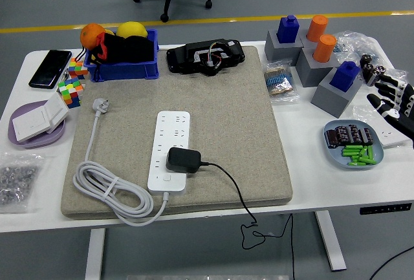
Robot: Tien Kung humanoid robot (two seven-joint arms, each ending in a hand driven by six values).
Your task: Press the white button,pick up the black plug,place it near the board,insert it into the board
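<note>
A white power strip (170, 150) lies on the beige mat (239, 118), its white cord coiled at the lower left. A black plug adapter (183, 160) sits on the strip's near end, above the small white button (167, 178); its black cable trails right and off the table's front edge. My right hand (392, 96) enters at the right edge with fingers spread, holding nothing, above the white table beside the blue plate (338, 152). It is far from the strip. My left arm is out of view.
A blue bin (123, 70) with fruit and a black device (204, 55) stand at the back. Grey blocks with blue and orange pegs (317, 53) stand back right. The blue plate holds batteries and green pieces. A phone (50, 68), cubes and a purple dish (32, 134) sit left.
</note>
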